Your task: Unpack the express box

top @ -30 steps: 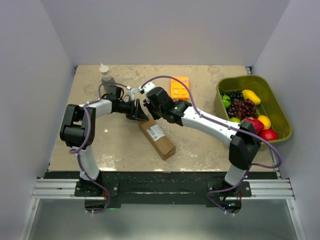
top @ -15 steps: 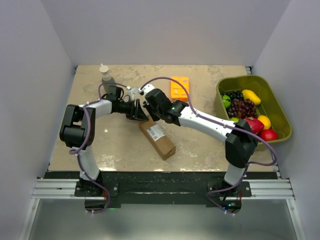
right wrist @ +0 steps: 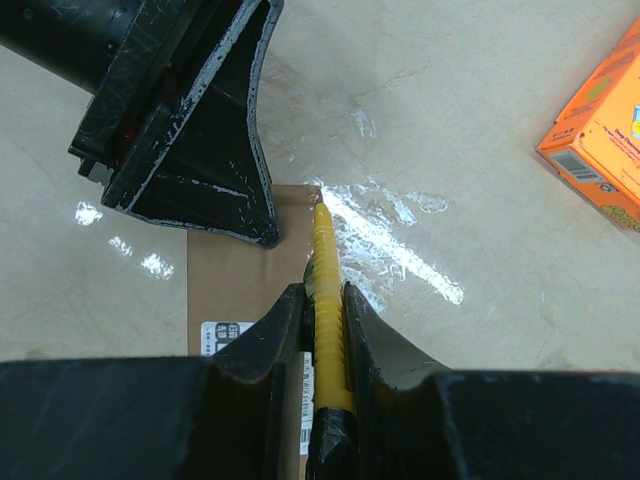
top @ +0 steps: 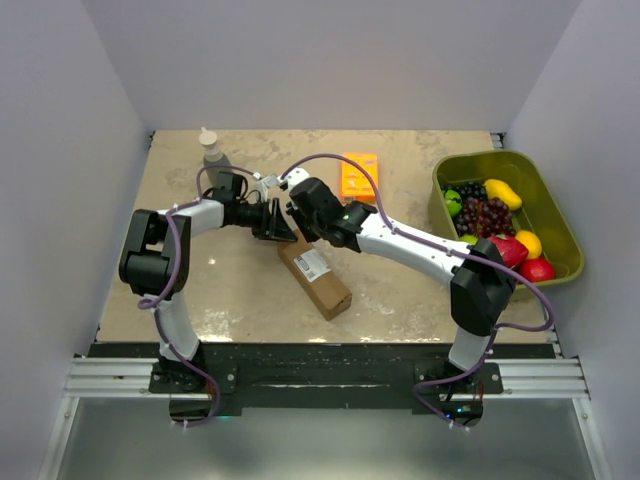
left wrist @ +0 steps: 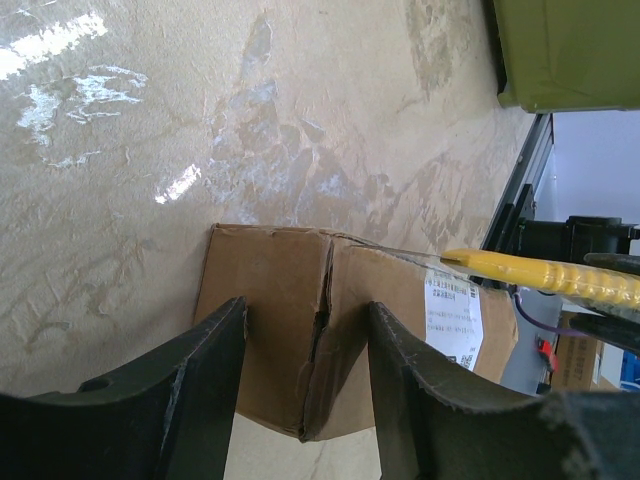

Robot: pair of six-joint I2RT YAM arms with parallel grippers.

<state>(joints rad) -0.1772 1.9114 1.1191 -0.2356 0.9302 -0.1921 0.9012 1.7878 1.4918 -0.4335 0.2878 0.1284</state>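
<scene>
Beige table [top: 420,290], express box [top: 322,280], yellow cutter [right wrist: 322,240] in right tool [right wrist: 322,300] — hidden overhead

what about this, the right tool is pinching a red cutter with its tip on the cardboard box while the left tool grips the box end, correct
Not quite: the cutter is yellow, not red. The right wrist view shows the right tool shut on the yellow cutter, its tip on the express box. The left tool does grip the box end.
</scene>
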